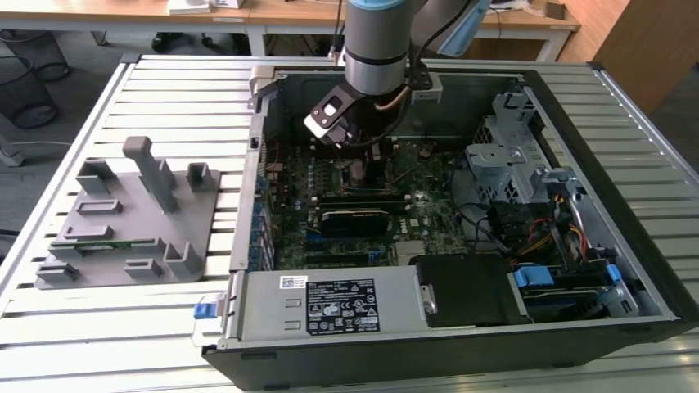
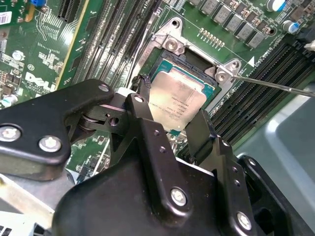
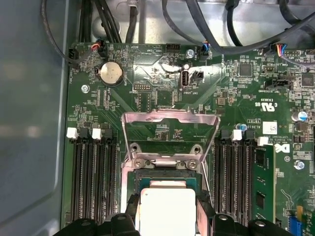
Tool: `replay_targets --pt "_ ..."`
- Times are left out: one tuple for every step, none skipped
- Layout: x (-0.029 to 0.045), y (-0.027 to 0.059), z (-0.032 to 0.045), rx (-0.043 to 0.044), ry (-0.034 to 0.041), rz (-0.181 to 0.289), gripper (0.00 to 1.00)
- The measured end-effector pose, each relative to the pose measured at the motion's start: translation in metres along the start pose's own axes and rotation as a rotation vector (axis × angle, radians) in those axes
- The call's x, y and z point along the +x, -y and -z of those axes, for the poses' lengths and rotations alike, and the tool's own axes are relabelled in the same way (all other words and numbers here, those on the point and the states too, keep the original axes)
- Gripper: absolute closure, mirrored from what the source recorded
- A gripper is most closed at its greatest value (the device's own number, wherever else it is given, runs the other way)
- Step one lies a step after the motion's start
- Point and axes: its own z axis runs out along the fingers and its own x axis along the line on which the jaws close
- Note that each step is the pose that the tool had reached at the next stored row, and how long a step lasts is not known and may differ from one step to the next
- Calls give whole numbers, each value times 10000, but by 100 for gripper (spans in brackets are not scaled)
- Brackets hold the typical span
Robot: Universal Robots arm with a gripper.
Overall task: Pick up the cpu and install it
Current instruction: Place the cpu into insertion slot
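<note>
The cpu [image 2: 178, 100], a flat square chip with a silver-grey top, sits between my gripper's [image 2: 172, 109] two black fingers [image 2: 141, 105], which are shut on its opposite edges. It hangs just over the open socket [image 2: 170, 61] on the green motherboard [image 3: 246, 83], slightly tilted and offset from the socket frame. In the first wrist view the cpu [image 3: 167, 209] looks bright white, covering the near part of the socket [image 3: 167, 174], with the gripper [image 3: 167, 212] around it. In the exterior view the gripper [image 1: 369, 160] reaches down into the computer case [image 1: 611, 172].
The socket's metal load plate [image 3: 170, 130] stands open and its thin lever [image 2: 275, 84] sticks out sideways. Memory slots [image 3: 93, 172] flank the socket. Cables [image 3: 211, 29] run along the case wall. A grey fixture tray [image 1: 126, 217] holding a green memory stick [image 1: 104, 243] lies at the exterior view's left.
</note>
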Motion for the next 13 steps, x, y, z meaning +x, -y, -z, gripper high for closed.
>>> replay_targets --pt "0 0 -5 0 0 0 46" --pt "0 1 -9 1 1 1 46" --pt "0 1 -14 0 0 1 46" --pt "1 1 -20 0 0 1 46" --pt "1 1 -26 1 1 1 46" --pt "1 2 -32 0 0 1 46" --pt "1 2 -37 0 1 0 46" --pt "2 2 -41 0 0 -1 46" --pt "1 3 -43 1 -4 -2 46" --pt "2 3 -46 1 -8 -4 46" --pt "2 3 -50 0 -11 -4 46" --pt "4 2 -55 -1 -12 -4 46" --pt "6 3 -60 0 -11 -4 46"
